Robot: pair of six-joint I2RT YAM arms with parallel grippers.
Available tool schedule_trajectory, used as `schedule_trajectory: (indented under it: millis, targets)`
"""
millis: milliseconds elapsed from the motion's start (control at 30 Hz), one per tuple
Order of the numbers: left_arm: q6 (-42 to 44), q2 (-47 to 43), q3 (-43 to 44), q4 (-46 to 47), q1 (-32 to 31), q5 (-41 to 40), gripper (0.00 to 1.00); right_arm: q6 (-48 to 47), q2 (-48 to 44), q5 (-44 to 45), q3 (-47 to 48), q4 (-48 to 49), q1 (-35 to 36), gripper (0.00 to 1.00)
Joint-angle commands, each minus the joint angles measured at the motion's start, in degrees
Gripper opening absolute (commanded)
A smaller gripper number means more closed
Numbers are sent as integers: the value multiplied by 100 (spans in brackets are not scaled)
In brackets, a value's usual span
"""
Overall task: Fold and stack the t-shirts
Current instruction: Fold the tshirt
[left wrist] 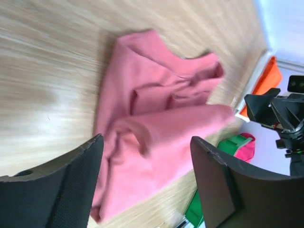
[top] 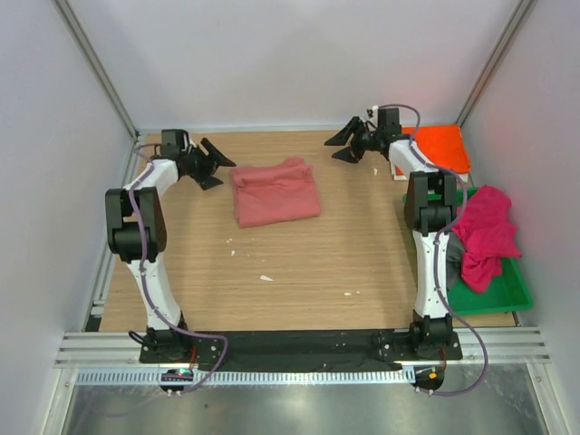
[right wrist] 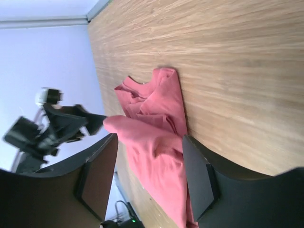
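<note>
The left gripper (top: pixel 220 166) stands with its jaws well apart and nothing between them. In its wrist view the dark fingers (left wrist: pixel 71 180) frame the cloth below without touching it. The right gripper (top: pixel 343 148) is likewise released, jaws spread and empty, hanging over the far right of the bench (top: pixel 299 263).

Both point inward at the salmon-red t-shirt (top: pixel 275 192), which lies between them on the far middle of the bench, apart from either one. It is folded into a rough rectangle. The wrist views show a loose flap raised along one edge, so the fold looks finished but not neat.

I judge the step in hand to be the end of folding this shirt. The next move probably calls for pressing that flap flat, or for carrying the bundle to the orange t-shirt (top: pixel 438 145), which lies folded at the far right corner. Carrying it would need a grasp through all the layers at one edge, so the fold does not fall open.

The magenta t-shirt (top: pixel 487 237) lies crumpled in the green tray (top: pixel 507 294) at the right, not yet folded.
</note>
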Motion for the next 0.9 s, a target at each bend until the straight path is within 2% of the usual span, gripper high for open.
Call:
schedule_trajectory:
  millis: [0,133,200,233,400,500,867]
  targets:
    - [331,-943,-119,232,-7,-58,77,-1149,-688,183,115,-1115,129,63]
    - [647,-1243,-435,310,-120,222,75,-1791,-1207,428,-773,-1124,392,62]
    - [1077,-1234,-445,363,-121,303,76,-2247,-1321,421,-880,-1072,568,63]
    - [1261,-1208,-401,320,-365,303,77,-2432,-1313,578,-845,-1167,621,64]
    - [2044,-858,-208,-93,-578,-485,77,-3030,-944,930,-450,-1247,701,64]
    - [2151,-594,29,-199,-587,-768,70,-3136,-672,1054,-195,-1151,709,62]
    - [2081,110,768,-278,-604,-1051,70,-2716,163,861,499,-474,771,54]
